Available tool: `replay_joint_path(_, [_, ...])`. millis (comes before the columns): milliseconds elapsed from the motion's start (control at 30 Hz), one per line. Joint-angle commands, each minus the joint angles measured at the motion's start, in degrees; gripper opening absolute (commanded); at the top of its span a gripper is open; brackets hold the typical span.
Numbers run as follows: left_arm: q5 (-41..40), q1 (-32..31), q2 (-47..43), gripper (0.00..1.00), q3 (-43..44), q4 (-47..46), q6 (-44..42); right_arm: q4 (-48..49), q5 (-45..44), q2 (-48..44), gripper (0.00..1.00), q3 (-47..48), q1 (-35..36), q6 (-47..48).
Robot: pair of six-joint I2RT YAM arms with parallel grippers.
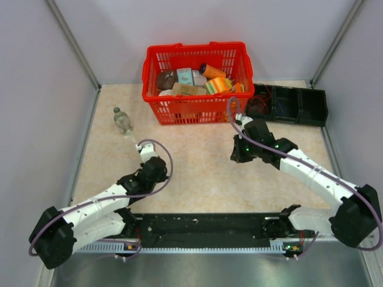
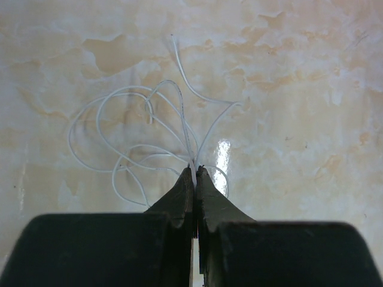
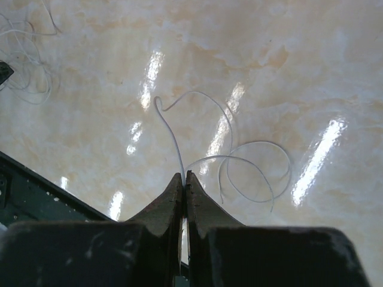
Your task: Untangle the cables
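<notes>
Left hand [image 2: 194, 170] is pressed together at the tips, pinching a tangle of thin white thread-like cable [image 2: 149, 113]. Several loops fan out from the pinch and cross each other on the beige marbled surface [image 2: 311, 89]. That's in the left half of the surface, roughly midway between the far and near edges, near the small clear plastic bottle [image 1: 122, 120] by the left edge.

Right hand [image 3: 184, 175] is closed right up too, nipping a looser white cable strand [image 3: 169, 133]. That strand hooks away and then curls into a couple of open coils. It's in the right half, nearer the far edge, in front of the right corner of the red plastic basket [image 1: 194, 81]. In the right wrist view the tangle shows in the top left corner, well apart, and I can't see any strand bridging the two.

My read is that we're mid-separation. Each hand has its own bit, and the right one's looks basically free. The left one's is the real knot.

The next move probably calls for opening the right hand to let its strand go. Tension should stay low so the loops slide out instead of cinching. The wire barely shows in the overhead view, so a slip would be hard to catch.
</notes>
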State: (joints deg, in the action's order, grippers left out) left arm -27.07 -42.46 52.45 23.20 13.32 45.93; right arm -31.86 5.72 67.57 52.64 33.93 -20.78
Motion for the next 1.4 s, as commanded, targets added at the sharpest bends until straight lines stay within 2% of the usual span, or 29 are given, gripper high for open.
replay_joint_path(0, [1.58, 0.01, 2.74, 0.0, -0.18, -7.43, 0.65, 7.42, 3.61, 2.21, 0.0, -0.96, -0.18, -3.04])
replay_joint_path(100, [1.93, 0.09, 4.24, 0.0, 0.26, -8.05, 0.12, 9.17, -1.92, 4.75, 0.01, -2.36, -0.53, -2.52])
replay_joint_path(267, [2.55, 0.09, 3.98, 0.0, -0.26, -9.01, -0.49, 8.12, -1.67, 8.28, 0.02, -3.77, -1.24, -3.39])
replay_joint_path(400, [2.55, 0.01, 2.4, 0.0, -1.84, -10.33, -0.58, 7.25, -5.53, 8.1, 0.14, -5.71, -1.24, -5.5])
replay_joint_path(500, [2.72, 0.01, 1.61, 0.0, -2.37, -10.68, -0.49, 5.67, -8.09, 7.84, 0.27, -6.5, -1.24, -7.34])
replay_joint_path(533, [2.72, 0.09, 1.61, 0.0, -2.46, -10.77, -0.58, 5.49, -8.44, 7.58, 0.35, -6.85, -1.24, -7.78])
replay_joint_path(633, [2.72, 0.01, 1.69, 0.0, -2.37, -11.04, -0.67, 5.66, -10.19, 6.52, 0.68, -8.17, -1.24, -9.37])
replay_joint_path(767, [2.99, -0.08, 2.4, 0.0, -1.85, -10.69, -0.76, 5.66, -9.86, 4.86, 0.81, -9.05, -2.64, -11.04])
replay_joint_path(933, [2.99, 0.01, 2.4, 0.0, -1.93, -10.77, -0.76, 7.68, -0.2, 1.61, 0.82, -13.52, -9.93, -18.14])
replay_joint_path(1100, [2.99, 0.01, 2.48, 0.0, -2.02, -11.04, -0.84, 12.86, 4.38, -3.31, 0.81, -19.4, -10.55, -28.77])
replay_joint_path(1267, [3.16, 0.09, 2.31, 0.0, -2.02, -10.95, -0.93, 26.55, 6.33, -7.62, 0.68, -29.33, -10.64, -38.19])
replay_joint_path(1300, [3.16, 0.01, 2.22, 0.0, -2.11, -11.12, -0.93, 28.85, 5.98, -7.63, 0.64, -30.48, -10.73, -38.72])
replay_joint_path(1367, [3.25, 0.01, 1.87, 0.0, -2.37, -11.21, -1.02, 31.32, 4.31, -7.02, 0.62, -32.24, -10.82, -39.08])
